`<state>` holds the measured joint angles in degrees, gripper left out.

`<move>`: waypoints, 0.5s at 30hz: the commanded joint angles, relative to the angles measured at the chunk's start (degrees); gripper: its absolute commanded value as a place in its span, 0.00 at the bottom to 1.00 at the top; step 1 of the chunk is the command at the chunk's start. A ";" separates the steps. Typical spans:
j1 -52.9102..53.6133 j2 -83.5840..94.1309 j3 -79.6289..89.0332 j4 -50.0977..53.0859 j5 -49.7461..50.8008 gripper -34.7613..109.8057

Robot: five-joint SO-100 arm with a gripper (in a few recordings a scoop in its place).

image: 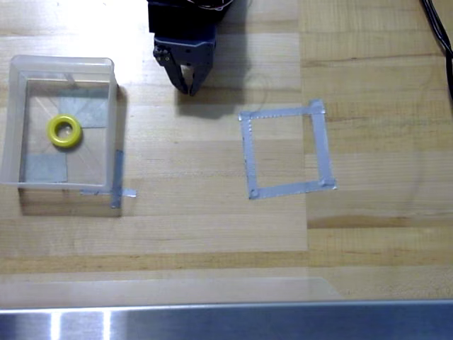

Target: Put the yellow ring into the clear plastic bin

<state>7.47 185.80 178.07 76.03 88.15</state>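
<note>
Overhead view: one yellow ring (64, 132), lying flat inside the one clear plastic bin (112, 120) at the left of the wooden surface (212, 219). One grey tape square outline (316, 145) to the right, nothing in it. My fingers (190, 88) hang between the two, tips nearly together, holding nothing. My arm is cut off by the top edge.

Overhead view, ring (64, 132) lying inside the bin (14, 120) at the table's (212, 227) left side, tape square outline (285, 150) well apart to the right, gripper (189, 83) at top between them, jaws together and empty.
</note>
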 commanded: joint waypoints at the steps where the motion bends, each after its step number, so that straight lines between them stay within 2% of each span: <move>1: -0.44 0.53 -0.70 3.52 0.79 0.24; 15: -0.44 0.62 -0.70 3.96 0.35 0.24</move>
<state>6.06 185.80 178.07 78.75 88.07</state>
